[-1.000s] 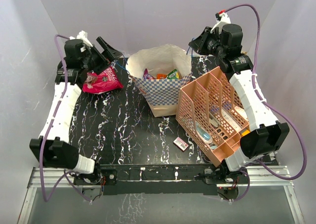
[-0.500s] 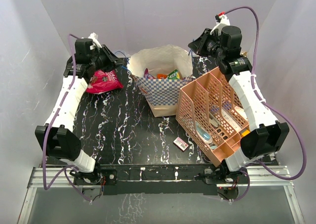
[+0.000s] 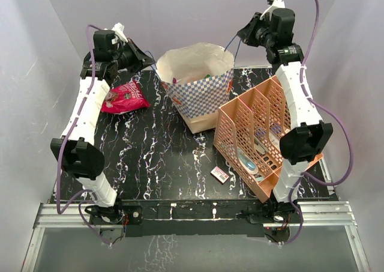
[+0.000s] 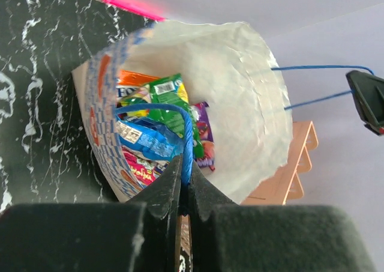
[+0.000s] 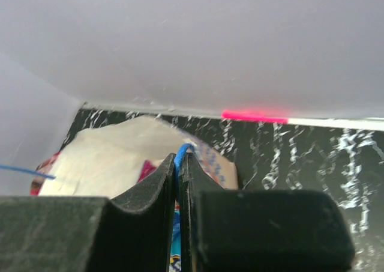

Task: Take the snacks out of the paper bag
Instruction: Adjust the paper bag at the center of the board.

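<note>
The blue-and-white checkered paper bag [image 3: 204, 95] stands at the back middle of the table, its mouth stretched wide between both arms. My left gripper [image 3: 149, 62] is shut on the left blue cord handle [image 4: 187, 134]. Shut on the other blue handle [image 5: 183, 150], my right gripper [image 3: 241, 34] hangs high at the bag's right. Inside the bag [image 4: 240, 80] lie snacks: a green packet [image 4: 171, 98], an orange one [image 4: 133, 78], a purple one [image 4: 205, 137] and a blue one [image 4: 147, 141]. A pink-red snack bag [image 3: 124, 98] lies on the table to the left.
A peach perforated file rack [image 3: 255, 134] holding several items stands right of the bag, touching or nearly touching it. A small white-pink box [image 3: 219, 175] lies in front of the rack. Walls close in at the back and on both sides.
My left gripper moved right to the bag's left handle and shut on it. Both arms moved toward the back wall, pulling the bag's mouth wider.
</note>
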Robot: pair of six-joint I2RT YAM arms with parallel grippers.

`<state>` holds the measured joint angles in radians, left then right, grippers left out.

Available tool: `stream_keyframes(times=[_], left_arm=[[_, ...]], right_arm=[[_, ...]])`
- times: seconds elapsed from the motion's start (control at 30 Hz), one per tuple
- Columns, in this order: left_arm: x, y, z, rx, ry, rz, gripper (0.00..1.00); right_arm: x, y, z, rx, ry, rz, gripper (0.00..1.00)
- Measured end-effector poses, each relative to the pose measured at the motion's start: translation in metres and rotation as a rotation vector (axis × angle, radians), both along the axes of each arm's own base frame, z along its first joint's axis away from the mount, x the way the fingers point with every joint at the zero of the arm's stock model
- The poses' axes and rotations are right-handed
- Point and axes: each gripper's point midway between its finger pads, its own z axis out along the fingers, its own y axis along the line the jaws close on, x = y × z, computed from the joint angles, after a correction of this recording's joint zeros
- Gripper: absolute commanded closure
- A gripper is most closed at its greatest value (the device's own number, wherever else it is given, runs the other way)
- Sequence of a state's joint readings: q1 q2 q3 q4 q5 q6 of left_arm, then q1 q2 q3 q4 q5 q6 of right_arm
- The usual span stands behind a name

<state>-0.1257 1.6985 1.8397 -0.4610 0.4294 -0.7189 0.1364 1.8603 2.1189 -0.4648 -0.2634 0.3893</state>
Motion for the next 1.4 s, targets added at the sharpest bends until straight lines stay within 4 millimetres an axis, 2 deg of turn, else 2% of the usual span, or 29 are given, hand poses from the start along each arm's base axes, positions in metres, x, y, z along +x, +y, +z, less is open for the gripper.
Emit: stream_keyframes(times=[0.13, 0.23, 0.33, 0.43, 0.5, 0.6, 0.7, 0.77, 0.83, 0.93, 1.13, 1.27, 1.4], left_arm=[[0.013, -0.008, 0.015, -0.019, -0.028, -0.032, 1.00], [0.015, -0.010, 0.019, -0.030, -0.037, -0.043, 1.00], [0.014, -0.012, 0.017, -0.030, -0.032, -0.050, 1.00], [0.007, -0.011, 0.007, -0.028, -0.021, -0.049, 1.00], [-0.007, -0.009, -0.009, -0.027, 0.009, -0.044, 1.00], [-0.038, -0.004, -0.037, -0.026, 0.068, -0.033, 1.00], [-0.071, 0.002, -0.061, -0.018, 0.115, -0.020, 1.00], [-0.091, 0.005, -0.069, -0.019, 0.126, -0.019, 1.00], [-0.110, 0.007, -0.068, -0.029, 0.114, -0.019, 1.00], [-0.131, 0.005, -0.067, -0.056, 0.099, -0.029, 1.00], [-0.156, -0.002, -0.071, -0.043, 0.105, -0.057, 1.00], [-0.170, 0.004, -0.088, -0.009, 0.144, -0.036, 1.00], [-0.177, 0.008, -0.098, 0.006, 0.170, -0.016, 1.00]], right_arm=[[0.031, -0.039, 0.002, -0.001, -0.009, -0.067, 0.92], [0.045, -0.061, 0.006, 0.013, -0.025, -0.084, 0.92], [0.050, -0.073, 0.015, 0.026, -0.063, -0.083, 0.92], [0.049, -0.068, 0.031, 0.056, -0.115, -0.043, 0.92], [0.046, -0.055, 0.039, 0.078, -0.140, 0.007, 0.92], [0.040, -0.023, 0.043, 0.096, -0.155, 0.097, 0.92], [0.028, 0.026, 0.037, 0.106, -0.140, 0.224, 0.92], [0.018, 0.061, 0.029, 0.111, -0.124, 0.307, 0.92], [0.005, 0.097, 0.022, 0.116, -0.117, 0.393, 0.92], [-0.017, 0.139, 0.008, 0.126, -0.082, 0.491, 0.92], [-0.059, 0.191, -0.017, 0.151, 0.006, 0.614, 0.92], [-0.081, 0.218, -0.022, 0.167, 0.025, 0.670, 0.92], [-0.097, 0.229, -0.018, 0.179, 0.023, 0.684, 0.92]])
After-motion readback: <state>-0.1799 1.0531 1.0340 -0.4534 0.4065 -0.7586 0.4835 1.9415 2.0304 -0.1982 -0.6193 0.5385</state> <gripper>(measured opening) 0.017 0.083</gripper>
